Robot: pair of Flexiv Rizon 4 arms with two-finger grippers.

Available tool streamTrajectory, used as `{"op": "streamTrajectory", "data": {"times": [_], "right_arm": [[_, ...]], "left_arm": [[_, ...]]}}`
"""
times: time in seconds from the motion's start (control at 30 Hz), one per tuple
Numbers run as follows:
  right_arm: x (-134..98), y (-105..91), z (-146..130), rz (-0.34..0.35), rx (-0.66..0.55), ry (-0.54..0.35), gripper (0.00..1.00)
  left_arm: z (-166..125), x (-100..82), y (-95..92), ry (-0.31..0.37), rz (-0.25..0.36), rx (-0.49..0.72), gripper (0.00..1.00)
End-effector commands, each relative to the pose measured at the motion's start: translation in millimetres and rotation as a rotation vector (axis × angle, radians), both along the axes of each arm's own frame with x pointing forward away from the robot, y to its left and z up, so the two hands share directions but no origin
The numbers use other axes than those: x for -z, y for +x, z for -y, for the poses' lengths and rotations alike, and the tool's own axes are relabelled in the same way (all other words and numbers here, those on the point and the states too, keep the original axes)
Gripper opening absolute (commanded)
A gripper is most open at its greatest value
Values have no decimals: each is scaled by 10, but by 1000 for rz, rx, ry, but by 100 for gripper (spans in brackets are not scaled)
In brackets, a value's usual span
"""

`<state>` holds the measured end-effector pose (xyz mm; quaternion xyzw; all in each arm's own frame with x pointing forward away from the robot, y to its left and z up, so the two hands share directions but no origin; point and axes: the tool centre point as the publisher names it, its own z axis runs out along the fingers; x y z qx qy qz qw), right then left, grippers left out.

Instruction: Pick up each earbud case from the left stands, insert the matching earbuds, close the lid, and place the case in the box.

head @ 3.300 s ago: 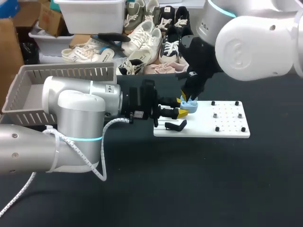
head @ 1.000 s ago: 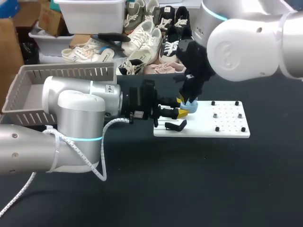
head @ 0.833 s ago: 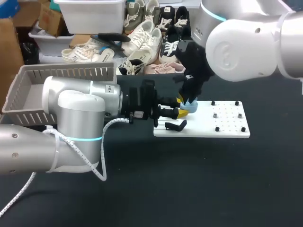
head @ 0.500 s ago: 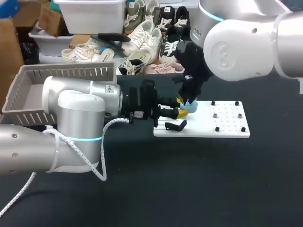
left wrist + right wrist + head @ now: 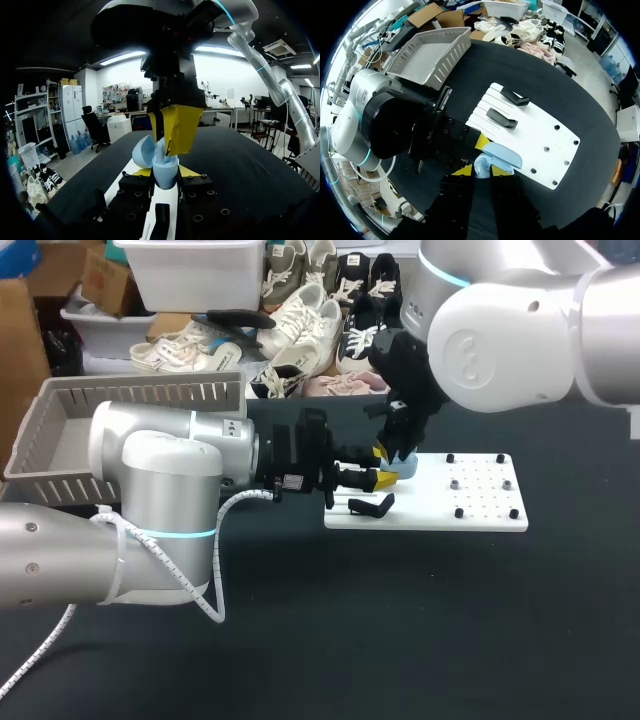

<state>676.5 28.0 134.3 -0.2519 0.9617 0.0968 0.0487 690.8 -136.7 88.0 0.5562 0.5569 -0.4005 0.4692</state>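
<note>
Centrally, smooth rounded pale-blue case [image 5: 164, 174]

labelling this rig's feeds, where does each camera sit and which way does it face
Head view: fixed above and behind, looking down on the table; left arm and right arm both show.
Left wrist view: on the left arm, looking level along its left gripper, shut on the blue case; right gripper hangs over it.
Right wrist view: on the right arm, looking straight down; left arm shows.
Shared: all three see the case.
</note>
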Motion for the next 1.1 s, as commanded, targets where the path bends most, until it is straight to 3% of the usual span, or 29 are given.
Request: {"op": "streamTrajectory", "data": {"times": [0.03,0.4,0.63,1.1], "right_arm": [[9,21,-13,-2,2,-8,0],[21,31,1,-2,4,-20,0],[15,35,0,2,1,-20,15],[14,28,-1,3,0,-22,25]], "left_arm": [[6,2,-15,-2,3,-6,0],[6,2,-15,-2,3,-6,0],[6,2,-15,-2,3,-6,0],[6,2,-15,-2,3,-6,0]]}}
